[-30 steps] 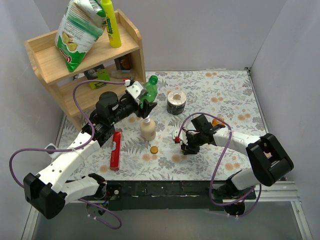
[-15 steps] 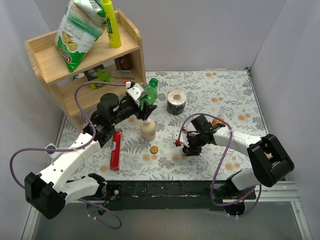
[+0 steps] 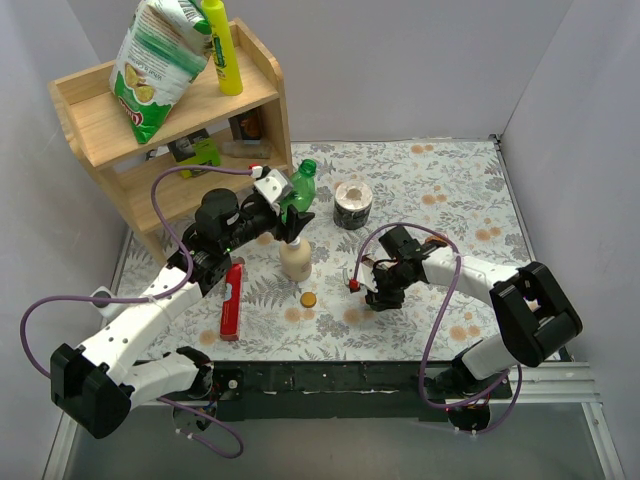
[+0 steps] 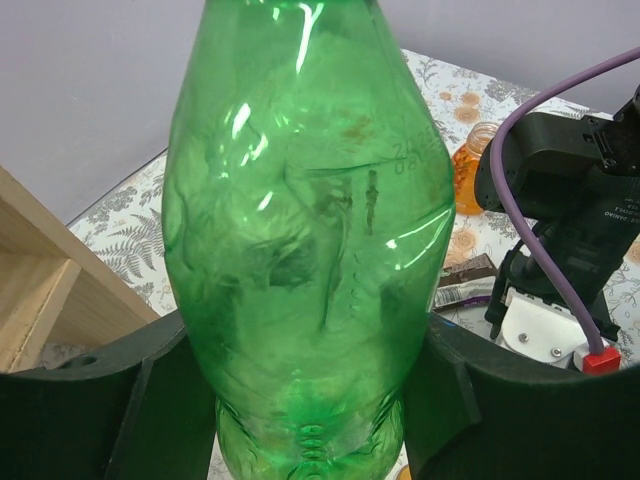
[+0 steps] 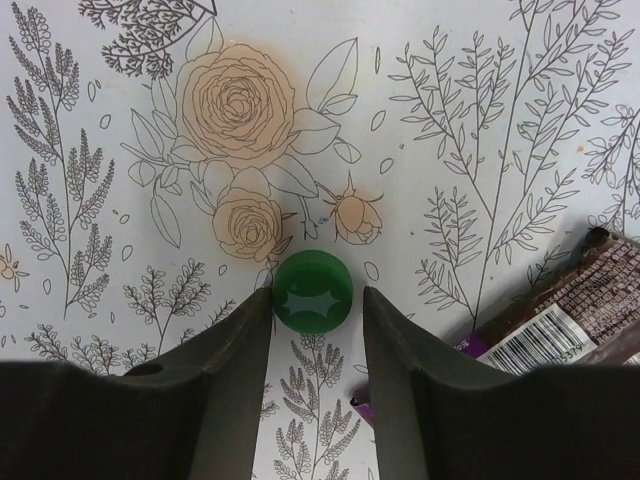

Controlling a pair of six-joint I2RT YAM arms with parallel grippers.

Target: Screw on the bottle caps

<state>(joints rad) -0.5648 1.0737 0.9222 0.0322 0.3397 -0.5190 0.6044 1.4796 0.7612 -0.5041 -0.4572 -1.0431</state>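
My left gripper (image 4: 310, 400) is shut on the translucent green bottle (image 4: 305, 200) and holds it upright and uncapped near the shelf; both also show in the top view, gripper (image 3: 292, 212) and bottle (image 3: 302, 185). My right gripper (image 5: 316, 296) points down at the table, open, with the dark green cap (image 5: 313, 291) lying between its fingertips; the left finger touches the cap and the right finger stands just clear. In the top view the right gripper (image 3: 385, 292) hides that cap. The orange-brown cap (image 3: 309, 299) lies on the cloth in front of the cream bottle. The orange bottle (image 4: 476, 165) stands behind the right arm.
A cream bottle with a white top (image 3: 295, 258) stands just in front of the left gripper. A red tube (image 3: 232, 300) lies to its left, a tape roll (image 3: 352, 204) behind. The wooden shelf (image 3: 170, 120) stands at the back left. A snack wrapper (image 5: 570, 310) lies right of the right fingers.
The right gripper has shifted slightly over the cloth near the green cap. The left arm has stayed still with the green bottle still held.
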